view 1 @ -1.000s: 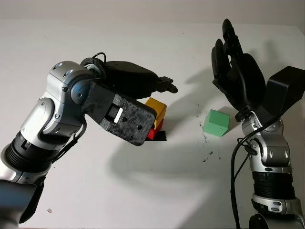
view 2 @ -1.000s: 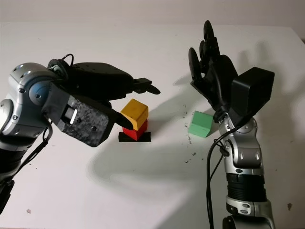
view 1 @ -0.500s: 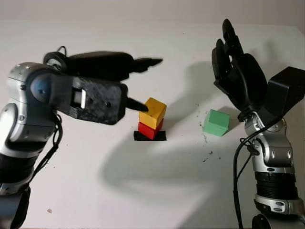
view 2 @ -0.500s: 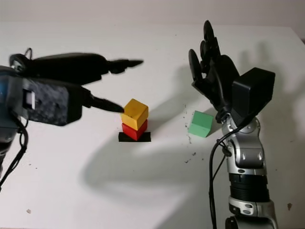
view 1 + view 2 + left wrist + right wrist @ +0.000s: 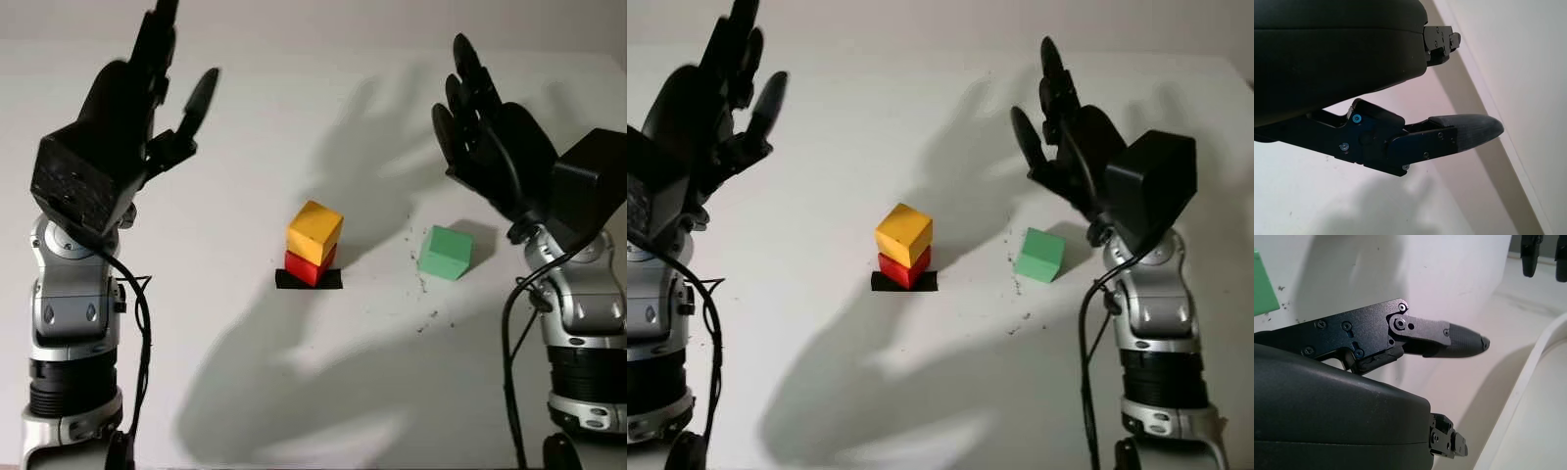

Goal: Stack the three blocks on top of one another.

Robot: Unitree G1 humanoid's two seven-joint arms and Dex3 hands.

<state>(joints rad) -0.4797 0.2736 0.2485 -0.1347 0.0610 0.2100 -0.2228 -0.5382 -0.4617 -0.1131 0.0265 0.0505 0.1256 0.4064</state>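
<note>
While the yellow wooden cube (image 5: 314,230) already sits on the red cube (image 5: 309,267) mid-counter (image 5: 323,392), the green cube (image 5: 446,252) lies apart to its right, unstacked; left hand (image 5: 122,117) and right hand (image 5: 495,152) hover raised, fingers released, holding nothing.

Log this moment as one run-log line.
stack: yellow block on red block | green block on table, apart | left hand open, raised | right hand open, raised

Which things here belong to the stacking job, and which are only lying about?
Job: yellow block sitting on red block; green block alone on the table; left hand and right hand, both raised and open.
Lying about: black square under the red block.
</note>
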